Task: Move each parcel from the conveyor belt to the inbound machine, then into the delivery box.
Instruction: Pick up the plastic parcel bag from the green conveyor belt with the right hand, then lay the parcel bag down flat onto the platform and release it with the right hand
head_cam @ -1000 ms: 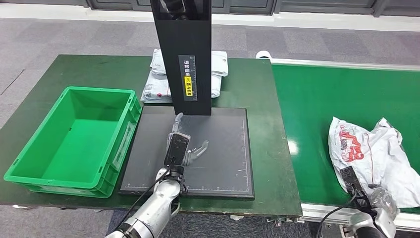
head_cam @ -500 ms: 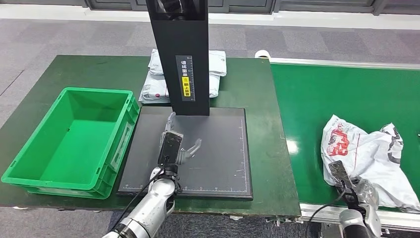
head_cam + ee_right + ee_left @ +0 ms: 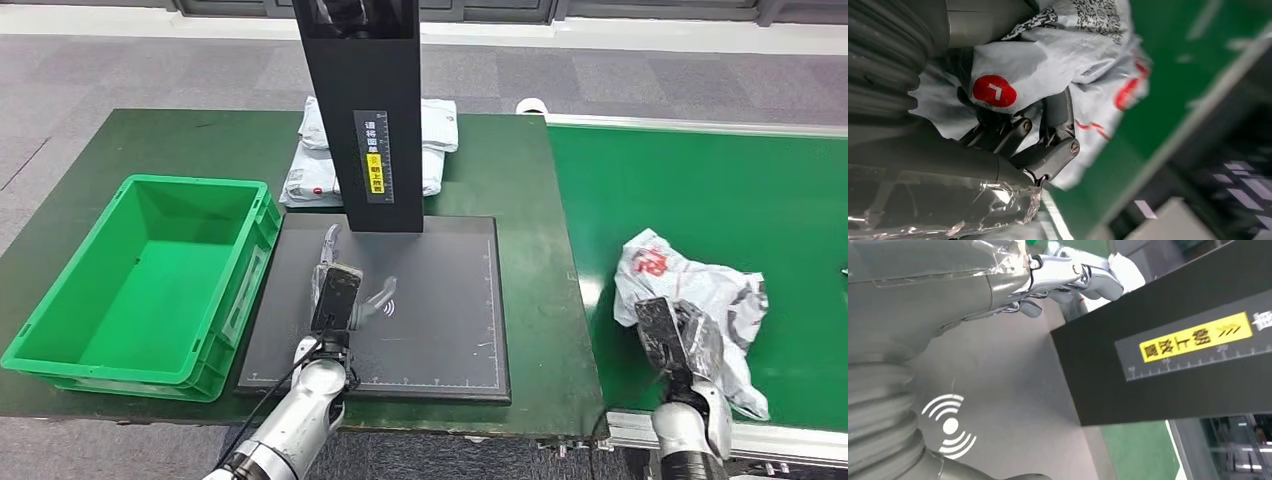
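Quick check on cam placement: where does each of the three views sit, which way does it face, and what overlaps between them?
Head view: high on the body, facing forward and down at the table, green crate, scan pad and conveyor belt; both arms enter from below.
Left wrist view: behind the left hand, facing the black column across the pad.
Right wrist view: behind the right hand, facing the white parcel it grips above the belt.
Shared: head and left wrist both show column and pad; head and right wrist both show parcel and belt.
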Robot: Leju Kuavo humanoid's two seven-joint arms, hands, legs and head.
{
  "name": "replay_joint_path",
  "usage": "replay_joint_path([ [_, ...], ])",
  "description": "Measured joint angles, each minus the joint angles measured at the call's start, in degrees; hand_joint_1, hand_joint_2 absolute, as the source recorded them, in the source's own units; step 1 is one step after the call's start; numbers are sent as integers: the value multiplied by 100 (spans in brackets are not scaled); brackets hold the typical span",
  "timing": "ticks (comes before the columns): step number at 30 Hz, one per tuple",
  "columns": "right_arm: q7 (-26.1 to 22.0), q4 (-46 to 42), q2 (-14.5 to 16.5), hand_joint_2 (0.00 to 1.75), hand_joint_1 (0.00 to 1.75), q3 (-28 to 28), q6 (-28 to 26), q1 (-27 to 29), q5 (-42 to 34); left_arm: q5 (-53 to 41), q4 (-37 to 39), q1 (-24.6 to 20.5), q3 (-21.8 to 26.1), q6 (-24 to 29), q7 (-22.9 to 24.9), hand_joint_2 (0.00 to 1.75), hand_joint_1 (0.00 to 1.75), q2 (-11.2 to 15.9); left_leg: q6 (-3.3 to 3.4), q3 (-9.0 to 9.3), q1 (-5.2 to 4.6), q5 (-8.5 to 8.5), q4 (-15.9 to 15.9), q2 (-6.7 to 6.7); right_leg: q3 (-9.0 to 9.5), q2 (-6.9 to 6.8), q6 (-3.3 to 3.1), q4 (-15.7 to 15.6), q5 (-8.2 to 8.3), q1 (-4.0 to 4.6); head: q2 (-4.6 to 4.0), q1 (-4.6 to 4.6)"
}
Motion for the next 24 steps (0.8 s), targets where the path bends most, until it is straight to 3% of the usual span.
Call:
replay_joint_path([
  [6, 76, -1197, 428, 175, 175, 1747, -1, 21, -81, -217, -120, -378, 97, 261, 92, 175, 0, 13, -19, -12, 3, 12, 0, -2, -18, -2, -13, 21, -5, 2, 0, 0],
  [13, 218, -1093, 821, 175, 175, 3521, 191, -732, -487, -283, -155, -916, 128, 249, 254, 175, 0, 26, -39, -16, 4, 26, -1, -4, -29, -1, -25, 30, 2, 4, 0, 1],
  [18, 381, -907, 853, 175, 175, 4417, 901, -1141, -1021, -174, -271, -985, 128, 127, 290, 175, 0, 81, -40, -16, 4, 27, -1, -7, -30, -2, -26, 31, 2, 4, 0, 0],
  [24, 637, -659, 777, 175, 175, 5111, 1733, -1162, -1436, -88, -399, -1012, 123, -35, 407, 175, 0, 107, -41, -19, 3, 24, -1, -14, -33, -7, -28, 29, -2, 3, 0, -1],
])
